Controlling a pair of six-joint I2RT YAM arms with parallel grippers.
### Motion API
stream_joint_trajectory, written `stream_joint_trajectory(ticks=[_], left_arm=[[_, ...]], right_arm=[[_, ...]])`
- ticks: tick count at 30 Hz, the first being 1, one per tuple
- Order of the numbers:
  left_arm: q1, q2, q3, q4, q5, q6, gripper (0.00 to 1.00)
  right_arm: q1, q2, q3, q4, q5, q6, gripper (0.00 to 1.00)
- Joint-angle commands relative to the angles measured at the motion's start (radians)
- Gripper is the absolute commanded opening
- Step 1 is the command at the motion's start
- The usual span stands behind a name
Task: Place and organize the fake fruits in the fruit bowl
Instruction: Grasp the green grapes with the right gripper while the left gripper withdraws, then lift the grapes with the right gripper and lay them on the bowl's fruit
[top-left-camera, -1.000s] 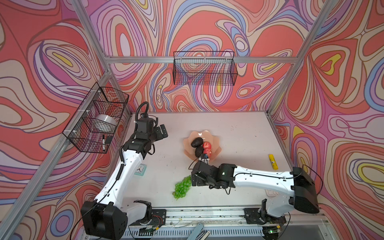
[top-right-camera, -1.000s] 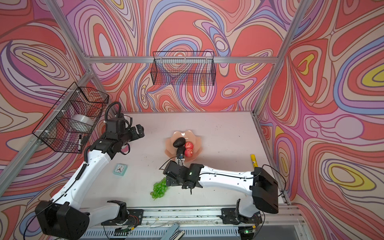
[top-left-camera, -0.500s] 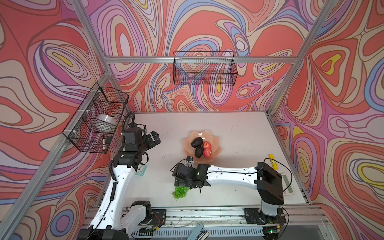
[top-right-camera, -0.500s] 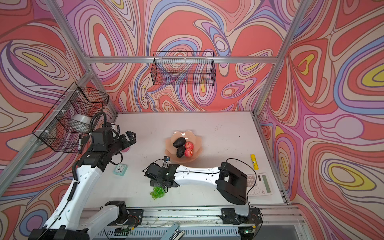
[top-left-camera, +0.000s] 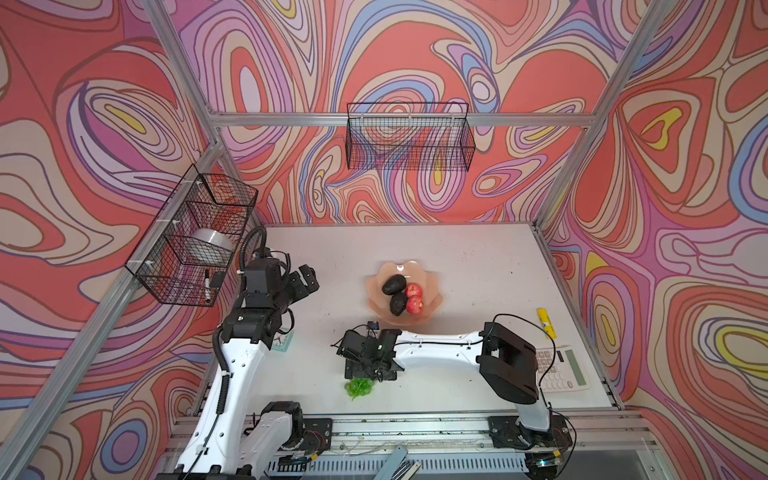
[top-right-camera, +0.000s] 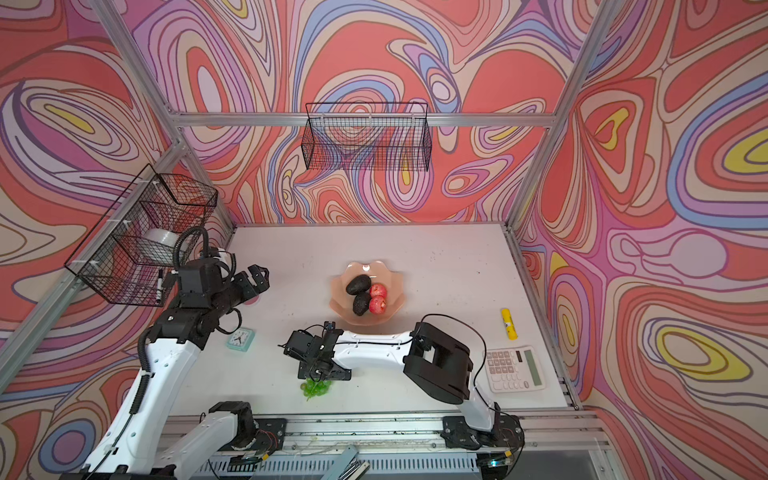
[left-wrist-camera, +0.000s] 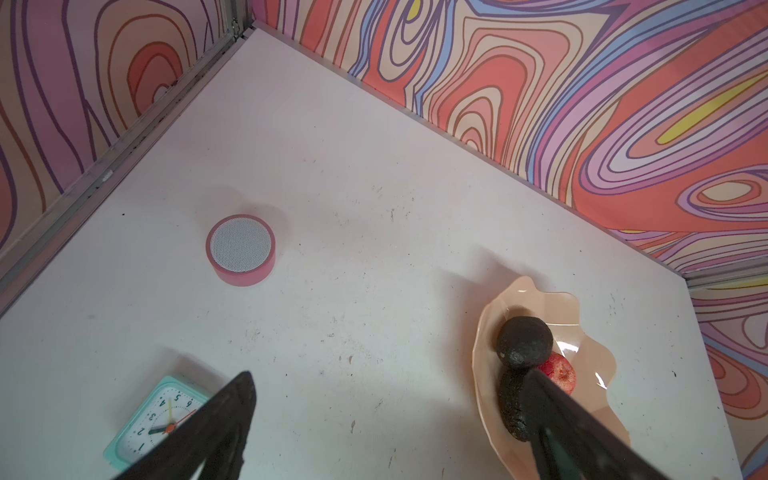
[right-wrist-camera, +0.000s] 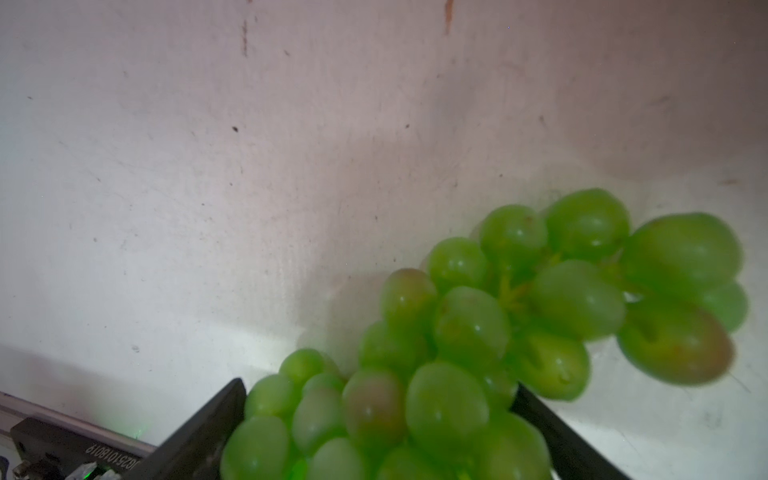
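The peach-pink fruit bowl (top-left-camera: 401, 268) stands mid-table and holds two dark avocados (top-left-camera: 394, 284) (top-left-camera: 398, 303) and two red apples (top-left-camera: 414, 290) (top-left-camera: 414, 306). The green grapes (top-left-camera: 359, 386) lie on the table near the front edge. My right gripper (top-left-camera: 368, 370) is down over them. In the right wrist view the bunch of grapes (right-wrist-camera: 469, 332) fills the gap of the open right gripper (right-wrist-camera: 379, 385), a finger on each side. My left gripper (top-left-camera: 305, 280) hovers open and empty at the left, away from the bowl (left-wrist-camera: 484, 332).
A teal clock (top-right-camera: 240, 338) and a pink round speaker (left-wrist-camera: 241, 249) sit on the left by my left arm. A yellow marker (top-left-camera: 546, 322) and a calculator (top-left-camera: 561, 368) lie at the right. Black wire baskets hang on the back wall (top-left-camera: 409, 137) and the left wall (top-left-camera: 195, 241).
My right gripper has moved left and toward the front edge, coming down around the grapes, with its elbow folded back. The left arm has drawn back to the left.
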Motion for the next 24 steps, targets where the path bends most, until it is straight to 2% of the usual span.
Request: stream_joint_trajectory(ticks=[1, 5, 10, 15, 24], left_arm=[[0.005, -0.015, 0.0, -0.027, -0.008, 0.006, 1.0], [0.005, -0.019, -0.005, -0.025, -0.011, 0.005, 1.0], [0.005, -0.02, -0.002, -0.03, -0.017, 0.01, 1.0], [0.005, -0.022, -0.002, -0.031, -0.02, 0.008, 1.0], [0.006, -0.021, 0.001, -0.039, -0.031, 0.013, 1.0]], right_arm=[[-0.013, 0.027, 0.009, -0.019, -0.004, 0.009, 0.95], [-0.025, 0.047, 0.007, 0.004, -0.024, 0.001, 0.89], [-0.028, 0.025, -0.019, 0.026, -0.012, 0.002, 0.78], [-0.028, -0.058, -0.079, 0.063, 0.059, 0.01, 0.64], [-0.027, -0.197, -0.082, 0.098, 0.146, -0.051, 0.46]])
